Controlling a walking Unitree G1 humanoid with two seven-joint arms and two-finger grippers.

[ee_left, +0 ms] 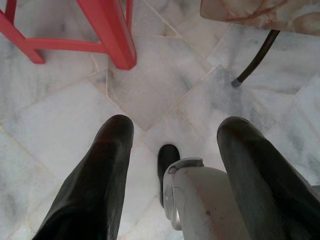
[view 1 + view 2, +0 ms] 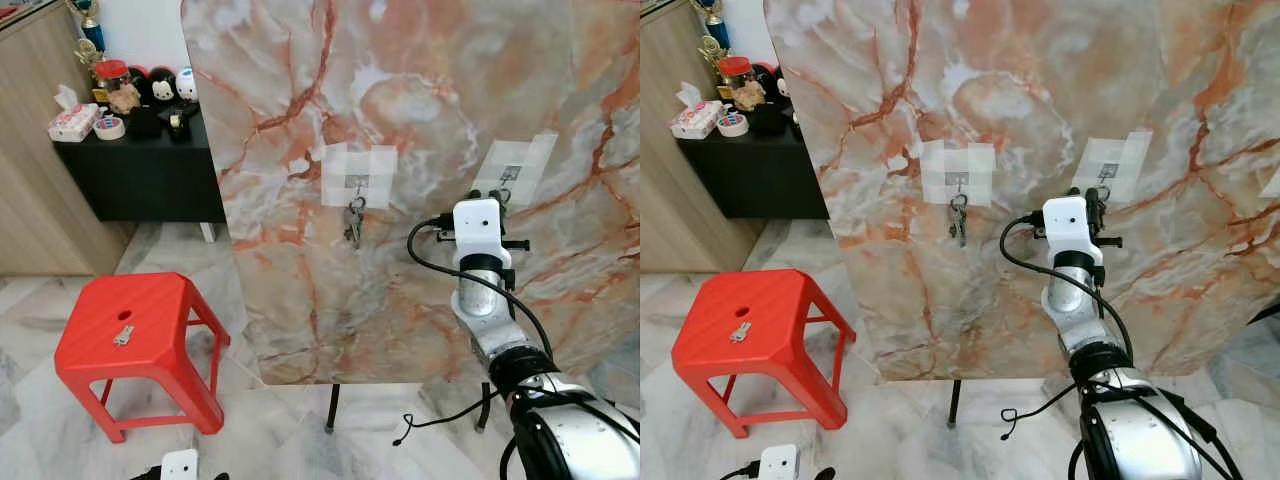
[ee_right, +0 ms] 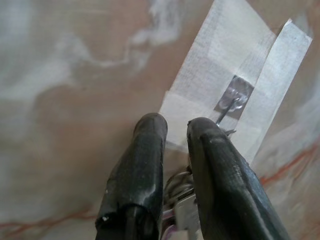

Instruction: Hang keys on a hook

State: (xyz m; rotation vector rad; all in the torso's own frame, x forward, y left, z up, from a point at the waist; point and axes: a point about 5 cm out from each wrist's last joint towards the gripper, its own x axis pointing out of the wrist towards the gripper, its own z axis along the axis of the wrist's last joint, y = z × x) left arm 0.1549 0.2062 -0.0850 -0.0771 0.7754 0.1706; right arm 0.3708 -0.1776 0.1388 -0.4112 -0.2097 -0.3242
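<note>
A marble board (image 2: pixel 400 120) stands upright with two taped metal hooks. A bunch of keys (image 2: pixel 354 222) hangs from the left hook (image 2: pixel 355 183). My right gripper (image 2: pixel 490 196) is raised against the board just below the right hook (image 2: pixel 511 175). In the right wrist view its fingers (image 3: pixel 150 145) are slightly apart in front of a second bunch of keys (image 3: pixel 181 202), the tips close under that hook (image 3: pixel 233 98). A single key (image 2: pixel 123 336) lies on the red stool (image 2: pixel 150 300). My left gripper (image 1: pixel 175 127) hangs open over the floor.
A black cabinet (image 2: pixel 150 165) with toys and a tissue box stands at the back left beside a wooden wall. The board rests on thin black legs (image 2: pixel 331 408). A black cable (image 2: pixel 440 415) trails on the marble floor below my right arm.
</note>
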